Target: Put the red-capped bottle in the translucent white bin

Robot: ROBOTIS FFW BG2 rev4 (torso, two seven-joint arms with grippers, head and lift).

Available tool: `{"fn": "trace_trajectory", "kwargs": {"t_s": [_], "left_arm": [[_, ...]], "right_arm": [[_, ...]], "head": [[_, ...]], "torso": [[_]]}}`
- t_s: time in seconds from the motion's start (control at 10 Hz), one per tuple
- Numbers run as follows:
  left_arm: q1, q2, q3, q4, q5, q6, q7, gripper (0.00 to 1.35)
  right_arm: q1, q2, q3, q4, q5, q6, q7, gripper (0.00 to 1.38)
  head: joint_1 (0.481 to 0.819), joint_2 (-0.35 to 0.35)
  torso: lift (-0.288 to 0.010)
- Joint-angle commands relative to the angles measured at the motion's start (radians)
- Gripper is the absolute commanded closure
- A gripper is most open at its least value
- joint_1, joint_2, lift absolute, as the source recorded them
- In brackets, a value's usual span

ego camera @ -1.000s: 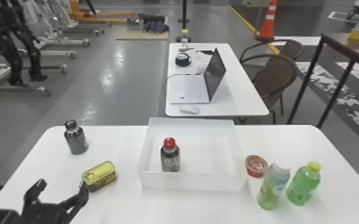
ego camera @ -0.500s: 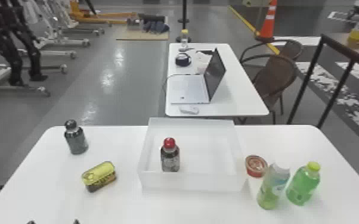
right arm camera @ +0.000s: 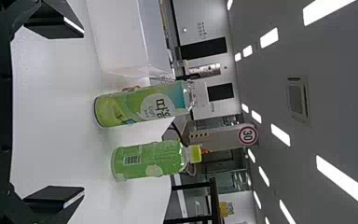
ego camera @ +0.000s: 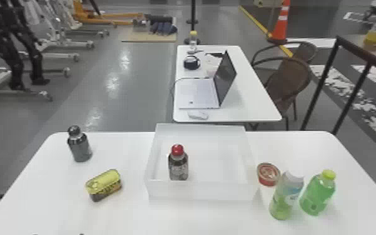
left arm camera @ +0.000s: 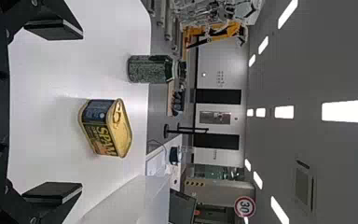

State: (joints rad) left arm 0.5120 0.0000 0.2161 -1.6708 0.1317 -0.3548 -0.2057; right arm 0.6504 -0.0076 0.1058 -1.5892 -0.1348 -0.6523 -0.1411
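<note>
Inside the translucent white bin (ego camera: pixel 201 190), the red-capped bottle (ego camera: pixel 178 167) stands upright near the front left. My left gripper (ego camera: pixel 58 233) just shows its tips at the bottom edge of the head view, left of the bin and apart from the bottle. In the left wrist view that gripper (left arm camera: pixel 81 111) is open and holds nothing, with part of the bin (left arm camera: pixel 121 203) beyond one finger. The right gripper (right arm camera: pixel 83 112) is parked, open and holding nothing, facing two green bottles; the bin (right arm camera: pixel 121 37) shows beyond one of its fingers.
Left of the bin are a yellow-topped can (ego camera: pixel 104 185) and a dark bottle (ego camera: pixel 80 145). On its right stand a small red tub (ego camera: pixel 268 175), a green-labelled bottle (ego camera: pixel 285 197) and a green bottle with a yellow cap (ego camera: pixel 318 193). A second table holds a laptop (ego camera: pixel 198 93).
The left gripper has drawn back from beside the can to the bottom edge of the head view. The red-capped bottle has stayed still in the bin.
</note>
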Motion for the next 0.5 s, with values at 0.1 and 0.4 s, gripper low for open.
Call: {"fn": "trace_trajectory", "kwargs": {"t_s": [0.1, 0.4], "left_arm": [[0.01, -0.003, 0.0, 0.017, 0.008, -0.024, 0.003, 0.15], [0.008, -0.003, -0.008, 0.028, 0.014, -0.03, 0.003, 0.15]], "right_arm": [[-0.001, 0.0, 0.0, 0.002, -0.002, 0.003, 0.0, 0.11], [-0.009, 0.001, 0.0, 0.003, -0.002, 0.006, 0.0, 0.11]], "head": [[0.549, 0.0], [0.549, 0.0]], "torso": [[-0.1], [-0.1]]}}
